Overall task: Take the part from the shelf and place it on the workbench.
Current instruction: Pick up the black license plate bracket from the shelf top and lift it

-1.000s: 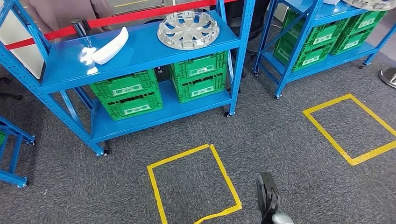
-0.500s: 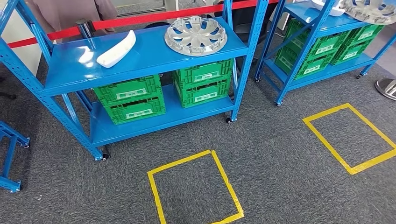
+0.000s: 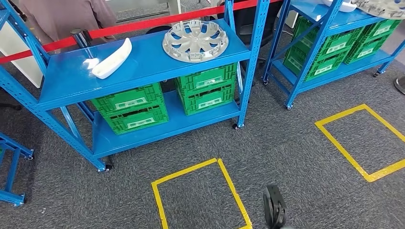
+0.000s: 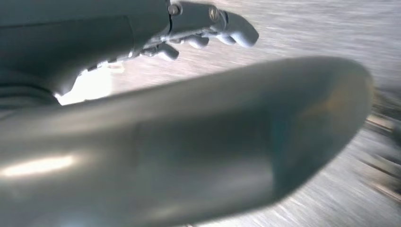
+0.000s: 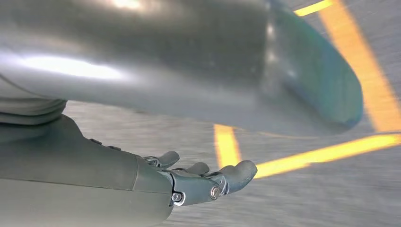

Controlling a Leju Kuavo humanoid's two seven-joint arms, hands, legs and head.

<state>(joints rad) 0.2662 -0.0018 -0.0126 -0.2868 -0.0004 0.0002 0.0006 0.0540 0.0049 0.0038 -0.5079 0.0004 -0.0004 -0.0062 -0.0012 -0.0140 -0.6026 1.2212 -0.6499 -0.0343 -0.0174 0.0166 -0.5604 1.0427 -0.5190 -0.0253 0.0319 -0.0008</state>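
Observation:
A long white curved part (image 3: 111,59) lies on the top board of the blue shelf (image 3: 143,67), toward its left. A silver wheel cover (image 3: 195,40) rests on the same board to the right. Both are some way ahead of me, across grey carpet. My left hand (image 4: 142,118) hangs over blurred floor, its thick thumb in front and its fingers (image 4: 227,28) spread, holding nothing. My right hand (image 5: 165,71) also hangs over the carpet with its fingers (image 5: 222,177) apart and nothing in it.
Green crates (image 3: 133,107) (image 3: 205,88) fill the lower board. A second blue shelf (image 3: 334,43) with more crates stands at the right. Yellow tape squares (image 3: 186,171) (image 3: 341,114) mark the carpet. A person (image 3: 62,19) stands behind a red barrier (image 3: 143,21). A blue frame (image 3: 12,167) is at the left.
The whole picture has shifted: my view has moved a little, and the shelf and tape squares sit lower in it. The parts on the shelf keep their places.

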